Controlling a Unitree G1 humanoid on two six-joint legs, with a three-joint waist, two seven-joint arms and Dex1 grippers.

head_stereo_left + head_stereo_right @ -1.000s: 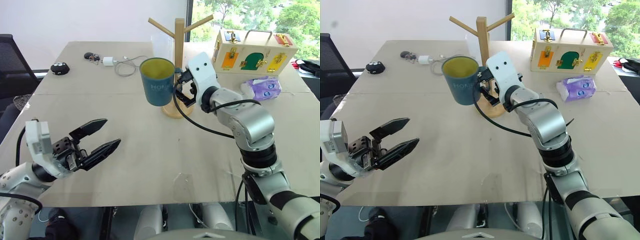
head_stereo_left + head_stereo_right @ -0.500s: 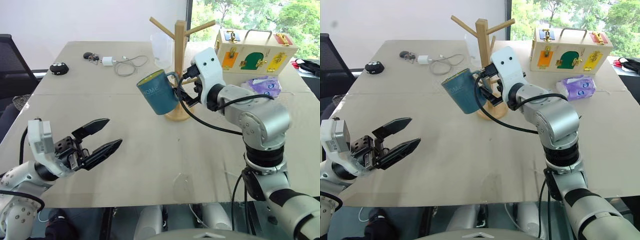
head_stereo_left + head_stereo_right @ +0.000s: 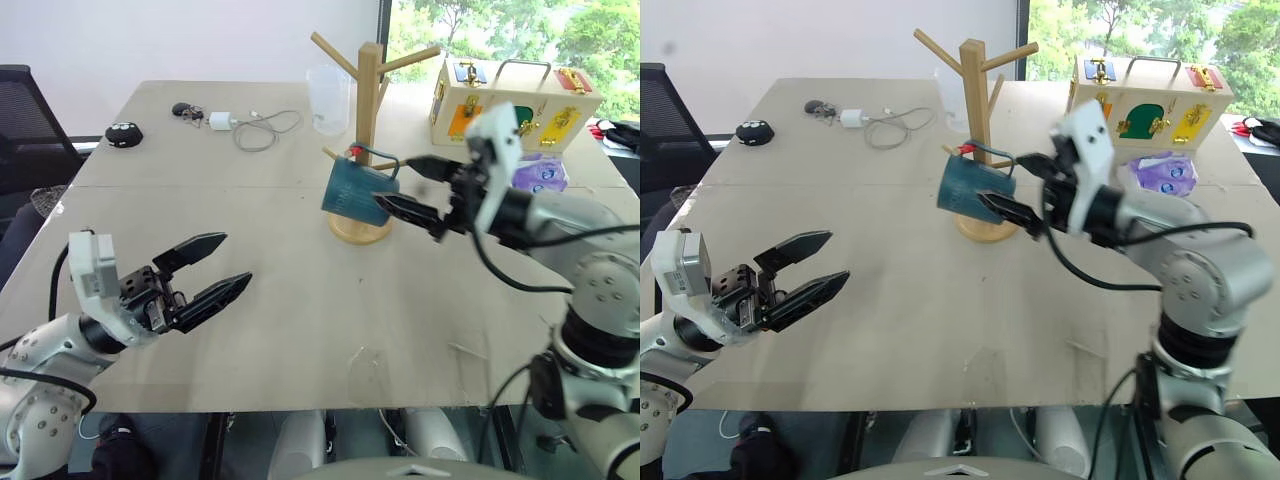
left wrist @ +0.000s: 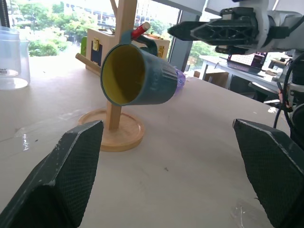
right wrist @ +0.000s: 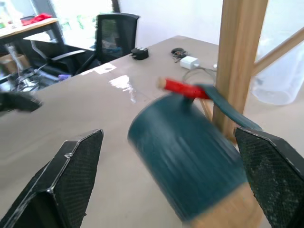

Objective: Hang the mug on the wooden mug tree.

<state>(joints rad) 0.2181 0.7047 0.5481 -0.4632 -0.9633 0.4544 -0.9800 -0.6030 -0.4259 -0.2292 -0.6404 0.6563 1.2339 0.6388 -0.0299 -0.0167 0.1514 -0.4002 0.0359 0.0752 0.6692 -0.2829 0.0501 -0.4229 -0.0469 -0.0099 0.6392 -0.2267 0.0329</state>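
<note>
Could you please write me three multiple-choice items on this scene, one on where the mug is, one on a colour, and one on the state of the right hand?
1. Where is the mug?
A. Hanging by its handle on a lower peg of the wooden mug tree
B. Standing upright on the table
C. Held in the left hand

2. What colour is the inside of the mug?
A. White
B. Yellow
C. Red

3. What is the state of the right hand?
A. Shut on the mug's handle
B. Shut on the tree's post
C. Open, clear of the mug

Answers:
1. A, since the mug hangs tilted with its handle over the red-tipped peg.
2. B, since the left wrist view looks straight into its yellow inside.
3. C, since its two black fingers stand apart beside the mug, gripping nothing.
</note>
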